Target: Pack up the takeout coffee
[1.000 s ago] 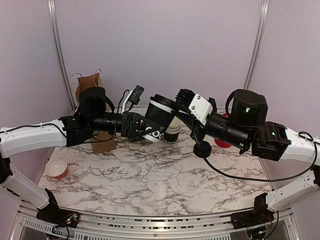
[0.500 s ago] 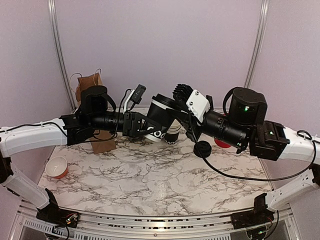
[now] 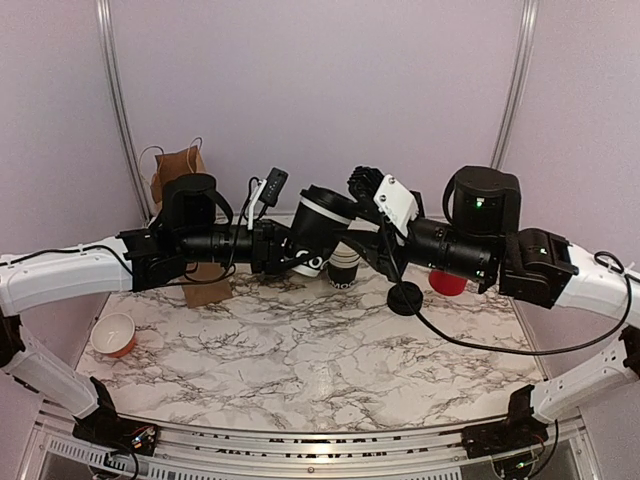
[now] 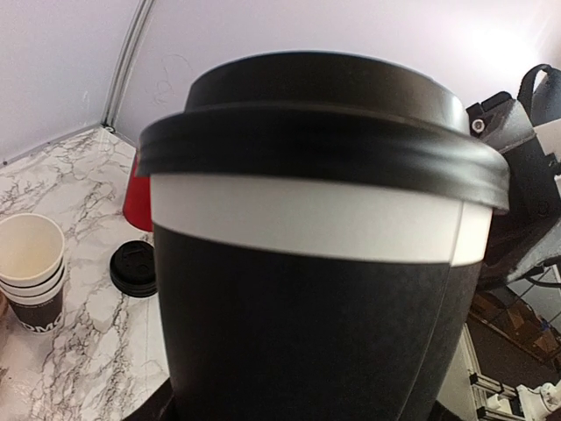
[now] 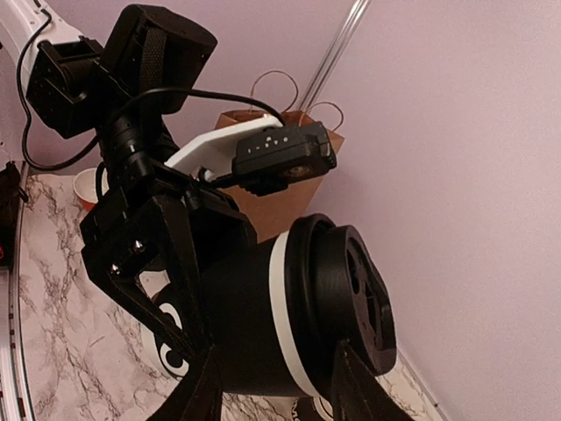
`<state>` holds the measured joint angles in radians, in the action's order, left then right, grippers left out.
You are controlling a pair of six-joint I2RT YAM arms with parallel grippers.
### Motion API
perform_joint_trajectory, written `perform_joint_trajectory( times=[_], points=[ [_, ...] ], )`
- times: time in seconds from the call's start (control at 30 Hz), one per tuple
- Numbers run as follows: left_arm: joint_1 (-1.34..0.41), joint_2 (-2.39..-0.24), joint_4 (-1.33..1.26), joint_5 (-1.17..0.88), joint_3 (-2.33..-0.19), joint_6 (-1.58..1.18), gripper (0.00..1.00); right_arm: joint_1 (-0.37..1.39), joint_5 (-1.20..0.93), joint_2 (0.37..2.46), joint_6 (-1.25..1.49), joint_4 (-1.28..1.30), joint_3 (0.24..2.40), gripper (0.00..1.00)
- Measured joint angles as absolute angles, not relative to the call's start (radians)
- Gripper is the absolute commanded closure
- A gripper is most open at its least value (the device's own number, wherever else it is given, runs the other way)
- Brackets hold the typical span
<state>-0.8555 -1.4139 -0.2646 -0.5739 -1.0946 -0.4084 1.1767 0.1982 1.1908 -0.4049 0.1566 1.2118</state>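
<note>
**Left gripper (image 3: 290,250) grips the coffee (image 3: 318,225) in mid-air**

The left gripper is clenched on the coffee's black body. It holds the cup above the back of the counter (image 3: 300,370), tipped so that its top leans up and to the right. The coffee is a black paper cup with white lettering low on its side. A white band shows just under its lid (image 4: 324,114), a round black plastic cap with a raised centre, seated on the rim. To its right, the right gripper (image 5: 276,399) is released, its fingers parted at the lid end. Whether they touch the cup I cannot tell.

On the counter, from the left:
- a short cup (image 3: 115,335), red outside and white inside;
- a brown bag (image 3: 185,165) by the back wall;
- a stack (image 3: 345,268) of lidless cups just below the coffee;
- a loose lid (image 3: 405,298) lying flat;
- a red cup (image 3: 447,283), partly hidden behind the right arm.
</note>
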Motion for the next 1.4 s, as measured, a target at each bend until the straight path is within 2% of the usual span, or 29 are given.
perform_joint_trajectory(
  times=[0.4,0.77,1.03,1.2,1.37,1.4],
  points=[
    [-0.868,-1.354,-0.212,-0.295,-1.093,-0.223,0.34,1.006,0.029,1.163,-0.274,0.316,1.208,0.40],
    [-0.963,-1.353,-0.157,-0.045,-1.093,-0.094,0.34,0.908,-0.117,1.190,-0.154,0.309,1.232,0.36],
    [-1.039,-1.353,-0.143,0.125,-1.090,0.005,0.34,0.893,-0.202,1.252,-0.068,0.307,1.351,0.33],
    [-1.066,-1.353,-0.144,0.182,-1.083,0.044,0.34,0.796,-0.328,1.275,0.018,0.307,1.375,0.31],
    [-1.098,-1.353,-0.143,0.216,-1.073,0.086,0.34,0.700,-0.486,1.331,0.115,0.311,1.408,0.25],
    [-1.102,-1.353,-0.144,0.220,-1.072,0.091,0.34,0.695,-0.512,1.340,0.127,0.311,1.411,0.19]
  ],
)
